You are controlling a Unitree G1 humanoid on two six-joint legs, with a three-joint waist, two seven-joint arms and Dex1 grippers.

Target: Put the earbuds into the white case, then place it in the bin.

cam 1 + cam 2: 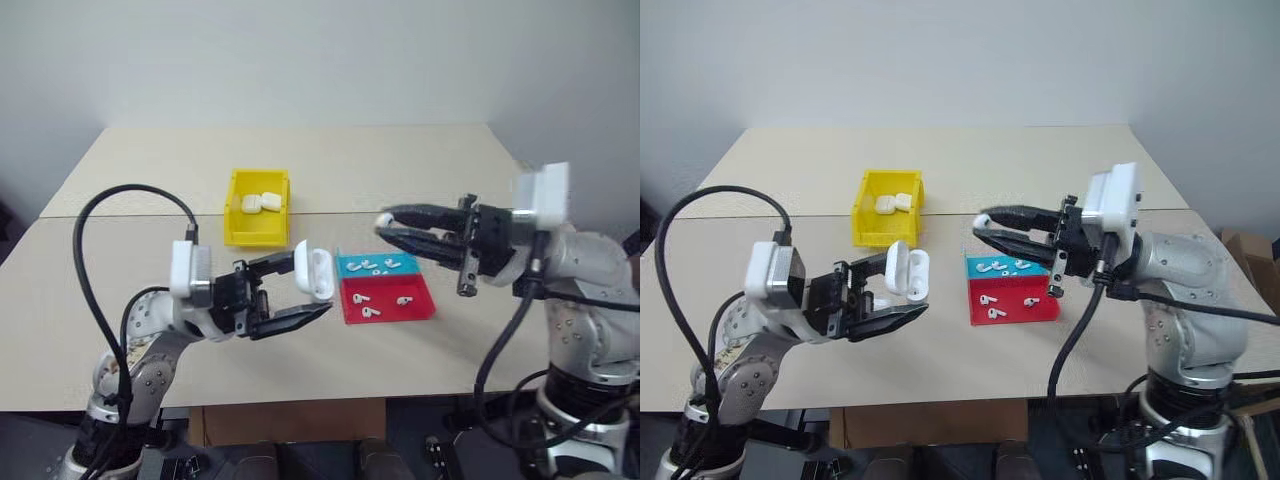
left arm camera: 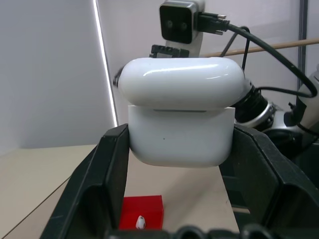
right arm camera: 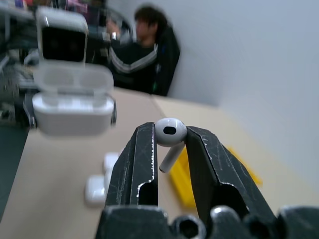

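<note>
I have both arms raised over the counter (image 1: pixel 150 330), forearms bent inward so the two grippers point toward each other across the gap in front of the trays.

The left gripper (image 1: pixel 312 290) sits level and points to the right. Its fingers (image 2: pixel 112 164) are clamped on the lower half of the white case (image 1: pixel 318 272), one on each side. The case is held up off the counter with its lid flipped open. In the right wrist view I can see the open case (image 3: pixel 72 102) with its two empty sockets facing that camera.

The right gripper (image 1: pixel 985 225) points left, toward the case, and hangs above and just behind the blue tray (image 1: pixel 377 266). Its fingers (image 3: pixel 139 159) are nearly closed and pinch one earbud (image 3: pixel 170 134) by the head, stem hanging down between the tips. There is a clear gap between that earbud and the case.

The blue tray touches the red tray (image 1: pixel 388 299), which lies nearer to me. Both are just right of the case, and each has several loose earbuds (image 1: pixel 372 266) in it.

The yellow bin (image 1: pixel 258 205) stands on the counter beyond the case, a little to its left, with two closed cases (image 1: pixel 260 203) lying inside.

A person (image 3: pixel 142 52) in a dark jacket with striped sleeves sits beyond the counter in the right wrist view.

I can read no writing or brand on the case, trays or bin.
</note>
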